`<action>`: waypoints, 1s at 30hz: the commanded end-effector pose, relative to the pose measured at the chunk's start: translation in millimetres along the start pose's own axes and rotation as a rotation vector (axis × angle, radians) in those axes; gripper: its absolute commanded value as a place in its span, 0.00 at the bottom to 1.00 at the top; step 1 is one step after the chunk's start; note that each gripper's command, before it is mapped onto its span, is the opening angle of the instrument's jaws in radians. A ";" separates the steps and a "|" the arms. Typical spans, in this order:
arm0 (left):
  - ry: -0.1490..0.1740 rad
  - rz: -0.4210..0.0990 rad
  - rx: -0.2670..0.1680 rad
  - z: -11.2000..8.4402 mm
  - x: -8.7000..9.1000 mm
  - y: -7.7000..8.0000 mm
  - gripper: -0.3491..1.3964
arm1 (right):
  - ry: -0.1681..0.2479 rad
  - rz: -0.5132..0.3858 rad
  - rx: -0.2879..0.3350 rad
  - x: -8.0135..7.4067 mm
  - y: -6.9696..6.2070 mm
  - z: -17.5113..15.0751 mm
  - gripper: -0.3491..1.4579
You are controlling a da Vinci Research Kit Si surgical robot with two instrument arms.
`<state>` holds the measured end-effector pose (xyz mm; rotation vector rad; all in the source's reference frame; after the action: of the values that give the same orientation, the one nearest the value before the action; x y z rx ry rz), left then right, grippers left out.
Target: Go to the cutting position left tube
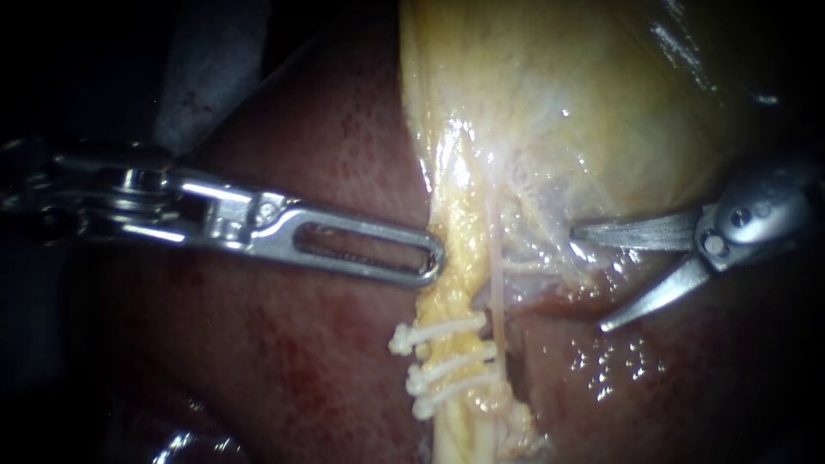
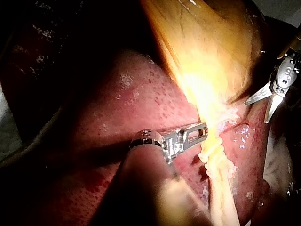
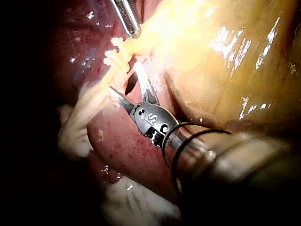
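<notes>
the liver (image 1: 301,361) fills most of your view: dark red, finely stippled and wet, with small glints to the right of the tubes. above it hangs the gallbladder (image 1: 584,94), one smooth yellow sac with a glossy skin that thins to pale, filmy membrane at its lower edge.

you have two instruments in view. your left instrument (image 1: 434,258) is bright steel, long and flat with a slot through the jaw and a rounded tip. its jaws lie clenched together with no gap, and the tip sits on the fatty fringe (image 1: 449,215) at the gallbladder's neck, so it appears to be pinching that edge. your right instrument (image 1: 589,279) ends in two slim, pointed blades on a rounded steel hinge. they stand spread in a v and grip nothing. the upper point is at the filmy membrane, the lower one is over the liver, and both are apart from the tubes.

two tubes run down from the neck, side by side. the left tube (image 1: 454,296) is the thicker one — lumpy and bright yellow, coated in fat — and it lies between the two instrument tips, nearer your left one. just beside it runs a thin tube (image 1: 497,296), smooth and pale pink.

three clips (image 1: 438,330) — white, slim, knobbed at their left ends — cross the left tube one below another, just under your left instrument's tip.
</notes>
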<state>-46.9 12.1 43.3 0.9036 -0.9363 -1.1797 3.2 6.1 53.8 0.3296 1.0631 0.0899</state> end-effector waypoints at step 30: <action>-0.010 -0.016 0.021 -4.1 -1.9 -1.4 0.00 | 0.000 -0.002 0.000 -0.2 -0.1 0.0 0.97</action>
<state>-43.7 14.1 40.2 0.9241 -0.9524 -1.1919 3.1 6.0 54.0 0.3290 1.0632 0.0879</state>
